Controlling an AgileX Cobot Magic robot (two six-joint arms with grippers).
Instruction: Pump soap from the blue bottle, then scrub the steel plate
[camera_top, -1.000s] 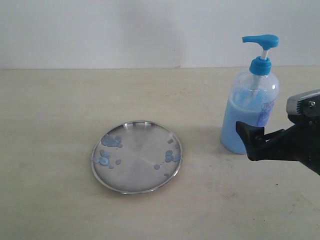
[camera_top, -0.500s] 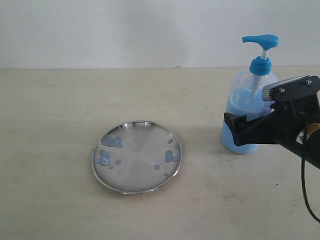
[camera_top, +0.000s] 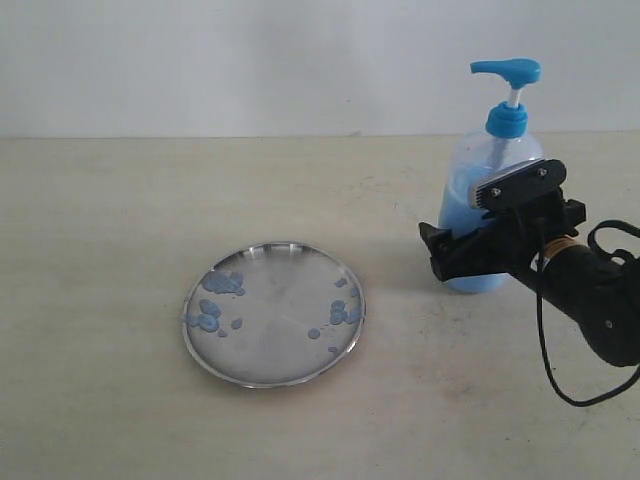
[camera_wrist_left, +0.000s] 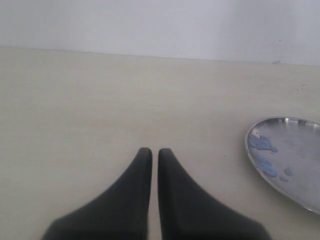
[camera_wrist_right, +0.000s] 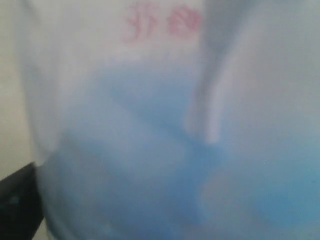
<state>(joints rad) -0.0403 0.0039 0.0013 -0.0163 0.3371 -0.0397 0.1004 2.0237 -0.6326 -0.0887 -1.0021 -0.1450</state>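
The blue bottle (camera_top: 497, 165), clear with a bright blue pump head (camera_top: 506, 70), stands at the right with light blue soap (camera_top: 462, 210) inside. My right gripper (camera_top: 462, 245) reaches round its lower body; one black finger (camera_top: 436, 248) shows on the bottle's left side and the other is hidden. In the right wrist view the bottle (camera_wrist_right: 165, 100) fills the picture, with a finger (camera_wrist_right: 17, 200) at its edge. The steel plate (camera_top: 273, 312), speckled with blue droplets, lies left of the bottle. Left of the plate (camera_wrist_left: 290, 155), my left gripper (camera_wrist_left: 151, 152) hovers shut and empty.
The pale table (camera_top: 120, 220) runs back to a white wall (camera_top: 250, 60). A black cable (camera_top: 545, 350) loops from the right arm (camera_top: 590, 290) down towards the table's front right.
My right gripper has moved left and closed in round the bottle. The bottle has shifted a little to the left and back. The plate has not moved.
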